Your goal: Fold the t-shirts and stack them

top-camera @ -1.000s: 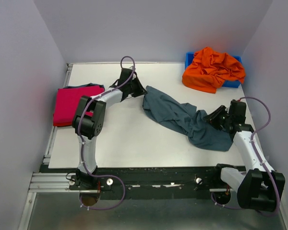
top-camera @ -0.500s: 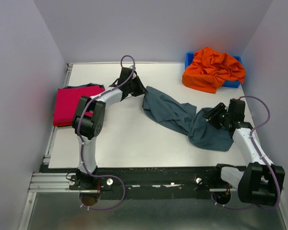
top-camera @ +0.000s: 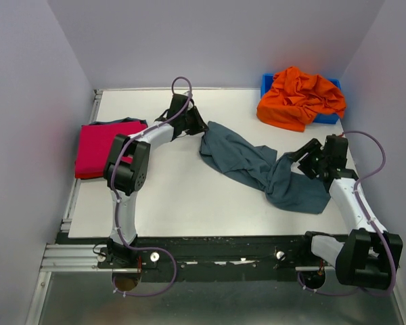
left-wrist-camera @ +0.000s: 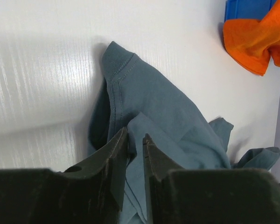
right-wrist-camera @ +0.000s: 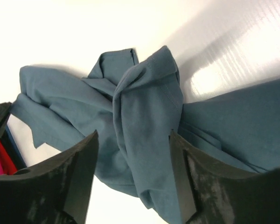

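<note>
A slate grey-blue t-shirt [top-camera: 257, 166] lies crumpled in a diagonal strip across the table's middle. My left gripper [top-camera: 197, 127] is slightly open at the shirt's upper left edge; in the left wrist view the fabric [left-wrist-camera: 168, 112] sits between the slightly parted fingers [left-wrist-camera: 116, 158]. My right gripper [top-camera: 299, 154] is open just above the shirt's right part, whose folds [right-wrist-camera: 144, 116] lie between the spread fingers [right-wrist-camera: 79, 172]. A magenta-red t-shirt [top-camera: 98, 147] lies folded at the left edge. A bright orange t-shirt [top-camera: 301, 98] is heaped at the back right.
The orange shirt rests on a rigid blue plastic bin [top-camera: 266, 82] in the back right corner. Grey walls close in the table on three sides. A dark edge of fabric [top-camera: 118, 122] shows under the red shirt.
My right gripper has lifted and moved back, away from the shirt's lower right part, and its fingers now stand open. The left gripper has stayed in place on the shirt.
</note>
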